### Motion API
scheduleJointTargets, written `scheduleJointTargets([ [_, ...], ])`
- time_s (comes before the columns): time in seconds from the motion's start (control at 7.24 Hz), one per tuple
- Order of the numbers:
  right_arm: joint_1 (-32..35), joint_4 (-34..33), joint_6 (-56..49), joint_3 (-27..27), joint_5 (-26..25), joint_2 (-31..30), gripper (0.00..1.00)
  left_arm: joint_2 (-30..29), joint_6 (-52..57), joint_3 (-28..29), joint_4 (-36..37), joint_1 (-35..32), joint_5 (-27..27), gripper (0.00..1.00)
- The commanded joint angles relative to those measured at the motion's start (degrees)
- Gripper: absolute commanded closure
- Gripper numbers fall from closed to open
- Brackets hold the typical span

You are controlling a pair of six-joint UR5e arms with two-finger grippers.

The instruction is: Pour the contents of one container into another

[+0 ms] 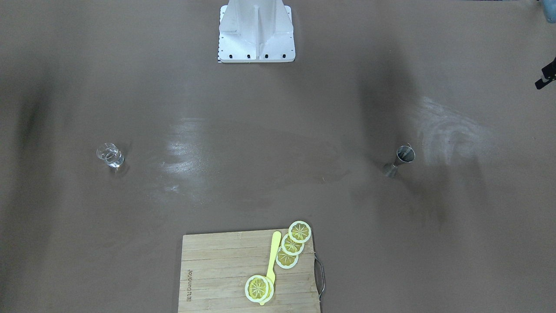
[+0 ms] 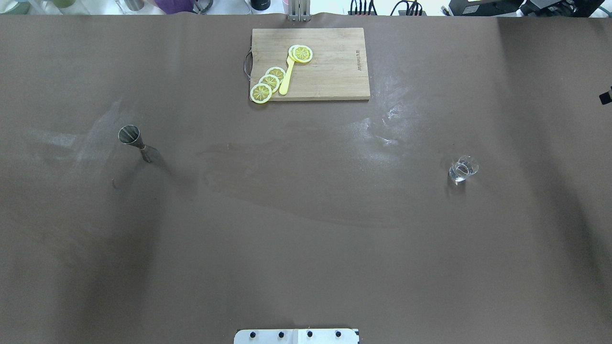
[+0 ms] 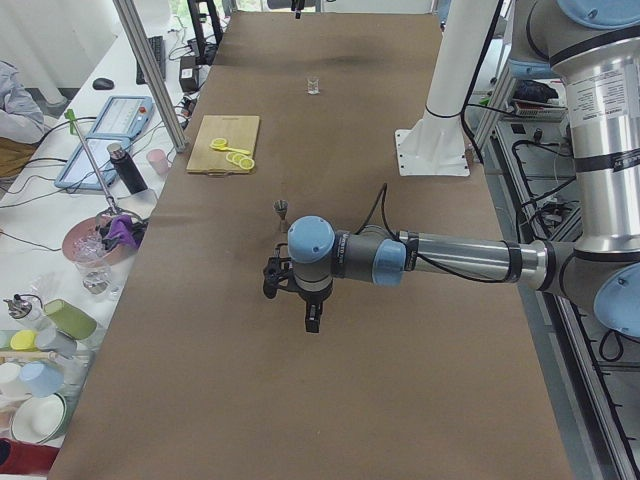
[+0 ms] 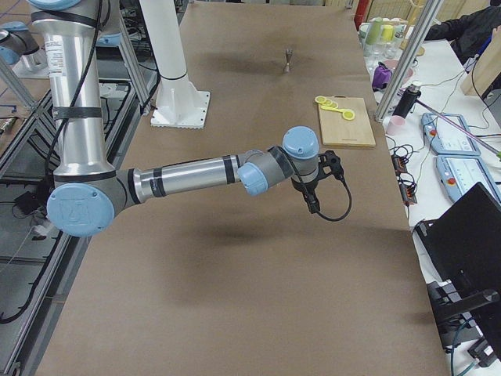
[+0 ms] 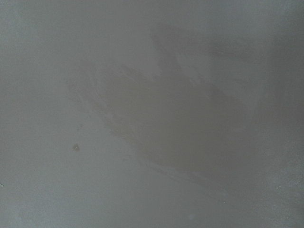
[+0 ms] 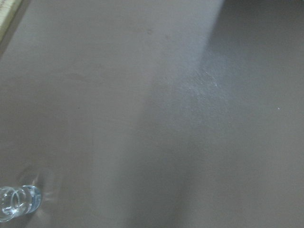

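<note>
A steel jigger [image 1: 402, 158] [image 2: 134, 141] stands upright on the brown table on my left side. Far across on my right side stands a small clear glass beaker [image 1: 110, 155] [image 2: 463, 168], which shows at the bottom left of the right wrist view [image 6: 16, 202]. My left gripper [image 3: 312, 316] hangs above the table, nearer the camera than the jigger [image 3: 281, 208]. My right gripper [image 4: 313, 205] hovers over the table's right part. Both show only in the side views, and both are open. The left wrist view shows only bare table.
A wooden cutting board [image 2: 334, 71] [image 1: 217, 269] lies at the far middle edge with lemon slices [image 2: 268, 82] and a yellow utensil [image 2: 286, 79] on it. The robot's white base [image 1: 256, 34] stands at the near edge. Cups and gear crowd a side bench [image 3: 90, 250].
</note>
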Motion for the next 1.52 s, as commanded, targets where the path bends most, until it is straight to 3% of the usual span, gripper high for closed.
scheduleJointTargets([
  [0.0, -3.8, 13.5, -0.4, -0.5, 1.9, -1.9, 0.00, -0.1, 0.0, 0.0, -0.1, 0.1, 0.0, 0.01],
  [0.41, -10.4, 29.3, -0.4, -3.3, 2.0, -3.9, 0.00, -0.1, 0.0, 0.3, -0.1, 0.1, 0.0, 0.01],
  [0.83, -17.5, 49.7, -0.6, -9.4, 1.5, -5.3, 0.00, -1.0, -0.5, 1.4, -0.3, 0.1, 0.3, 0.01],
  [1.11, -19.7, 57.7, -3.4, -13.0, 1.3, -6.0, 0.00, -1.0, -0.5, 3.4, -0.4, 0.1, -0.2, 0.01],
  [1.38, -20.3, 62.7, -11.9, -18.3, 1.0, -5.7, 0.00, -5.3, -0.9, 2.7, 0.2, 0.1, -0.1, 0.01],
])
